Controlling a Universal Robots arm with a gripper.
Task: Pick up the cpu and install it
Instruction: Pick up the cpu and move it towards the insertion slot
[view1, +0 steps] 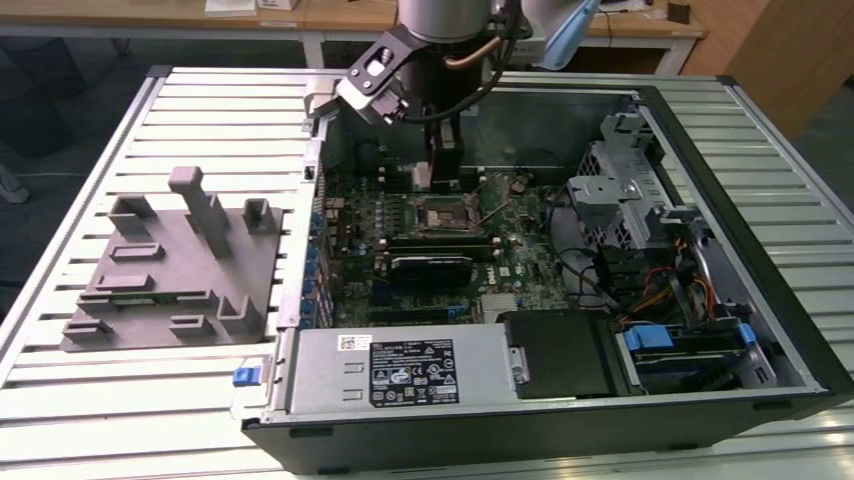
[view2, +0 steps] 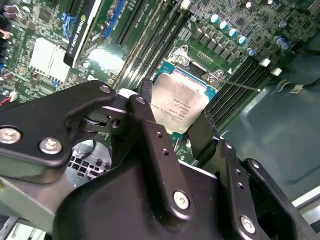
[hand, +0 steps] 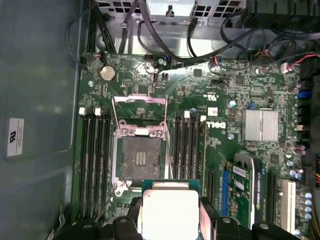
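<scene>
— Ribbed metal worktop (view1: 200, 400), a grey moulded fixture (view1: 174, 270) on the exterior view's left, and an open computer case (view1: 534, 435) lying on its side. Where does the job stand?

— Pick-up looks done, install not. The gripper (view1: 443, 180) is clamped on the cpu (view2: 182, 102). In both wrist views its two black fingers (view2: 150, 135) press on opposite edges of the silvery chip, which is held flat with its metal top towards the cameras.

— And the socket?

— Open and bare. In the first wrist view the socket (hand: 141, 159) shows its dark contact field, and the metal bracket (hand: 140, 100) is swung up off it. In that picture the chip sits just beside the socket's edge, above the motherboard (hand: 235, 90). As far as I can see it touches nothing but the fingers.

— So it's the carry, short of placement?

— That's my reading. Seating it would call for the chip to be level, square to the frame, and centred between the two banks of memory slots (hand: 95, 160). I'd judge any tilt or skew a risk to the contacts. Whether its notches match the socket, I can't tell.

— Arm pose?

— In the exterior view it reaches down from above into the case with the wrist upright. The gripper points at the board and hangs close over the socket, well apart from the power supply (view1: 400, 370) at the near wall.
</scene>
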